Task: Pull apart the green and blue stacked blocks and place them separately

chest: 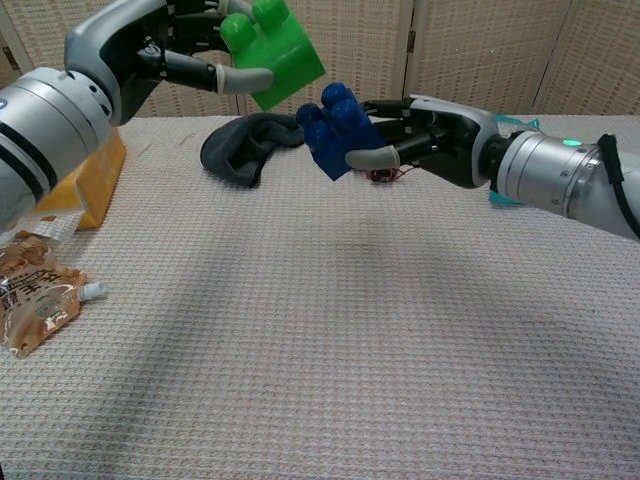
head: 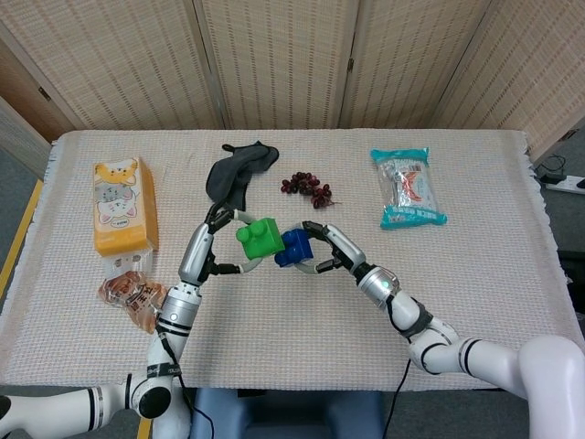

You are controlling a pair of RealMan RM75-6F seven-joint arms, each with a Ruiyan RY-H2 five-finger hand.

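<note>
The green block [head: 260,238] sits gripped in my left hand [head: 212,245], lifted above the table [head: 274,320]. Just beside it but apart, the blue block [head: 294,247] is held off the cloth in the curled fingers of my right hand [head: 331,251].

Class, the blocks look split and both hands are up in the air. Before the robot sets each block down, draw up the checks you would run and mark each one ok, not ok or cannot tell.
1. Green block and blue block apart, gap visible: ok.
2. Left hand holds the green block: ok.
3. Right hand holds the blue block: ok.
4. Both blocks clear of the table: ok, chest view.
5. Bare cloth below each block for set-down: ok; black cloth and grapes lie further back.
6. Firmness of either grip: cannot tell.
</note>
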